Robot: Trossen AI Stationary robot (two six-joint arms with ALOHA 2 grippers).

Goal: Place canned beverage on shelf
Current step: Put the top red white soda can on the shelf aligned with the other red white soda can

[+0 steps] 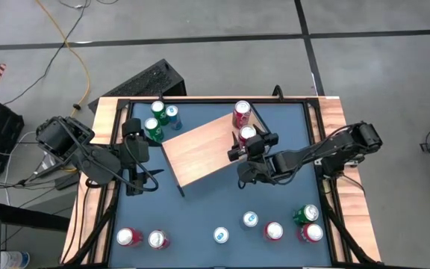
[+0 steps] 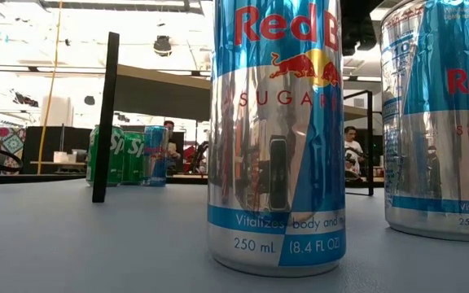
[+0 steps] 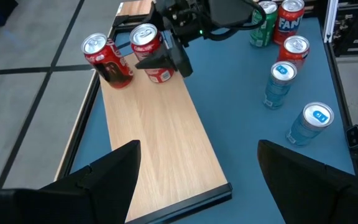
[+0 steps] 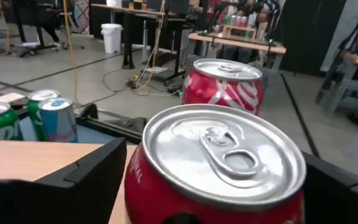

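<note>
On the shelf [image 1: 200, 153], two red cans; right end effector [image 1: 246, 143] straddles one [image 1: 247, 134], still open.

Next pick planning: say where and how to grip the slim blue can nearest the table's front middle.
Grip the blue can across its round side wall, about mid-height, coming from above with the fingers straddling it. It stands upright, lid up, so the wall gives two parallel faces. Its neighbours along the front edge, another blue can and a red can, stand apart from it, leaving room on both sides.
</note>
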